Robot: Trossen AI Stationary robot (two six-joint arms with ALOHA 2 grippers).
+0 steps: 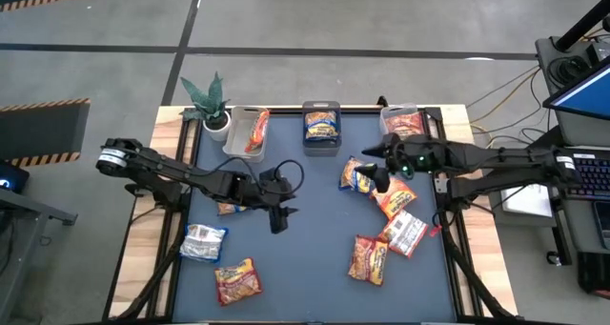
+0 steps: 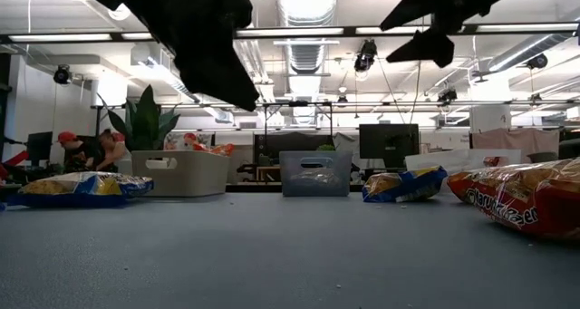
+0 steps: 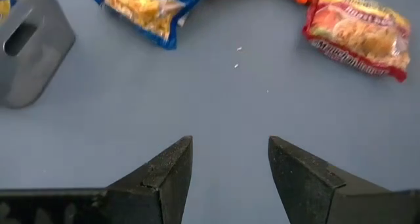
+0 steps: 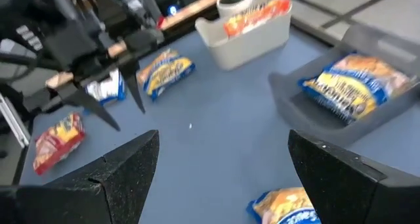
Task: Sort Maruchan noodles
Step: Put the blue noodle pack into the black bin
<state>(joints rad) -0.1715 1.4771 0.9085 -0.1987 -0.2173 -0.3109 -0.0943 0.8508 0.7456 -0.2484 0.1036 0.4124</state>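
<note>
Several Maruchan noodle packets lie flat on the blue-grey table. A blue-yellow one (image 1: 357, 175), an orange one (image 1: 396, 197), a silvery one (image 1: 407, 233) and an orange-red one (image 1: 369, 258) lie right of centre. A silvery one (image 1: 203, 241) and a red one (image 1: 238, 280) lie at the near left, and a blue-yellow one (image 1: 229, 208) lies partly under my left arm. My left gripper (image 1: 278, 220) (image 3: 230, 161) hangs open over bare table near the middle. My right gripper (image 1: 376, 166) (image 4: 223, 165) stands wide open above the blue-yellow packet (image 4: 292, 207).
Three bins stand along the far edge. The left one (image 1: 246, 132) holds an orange packet, the middle one (image 1: 321, 125) a blue-yellow packet, the right one (image 1: 402, 123) a red packet. A potted plant (image 1: 212, 101) stands at the far left corner. Bare mat lies between the arms.
</note>
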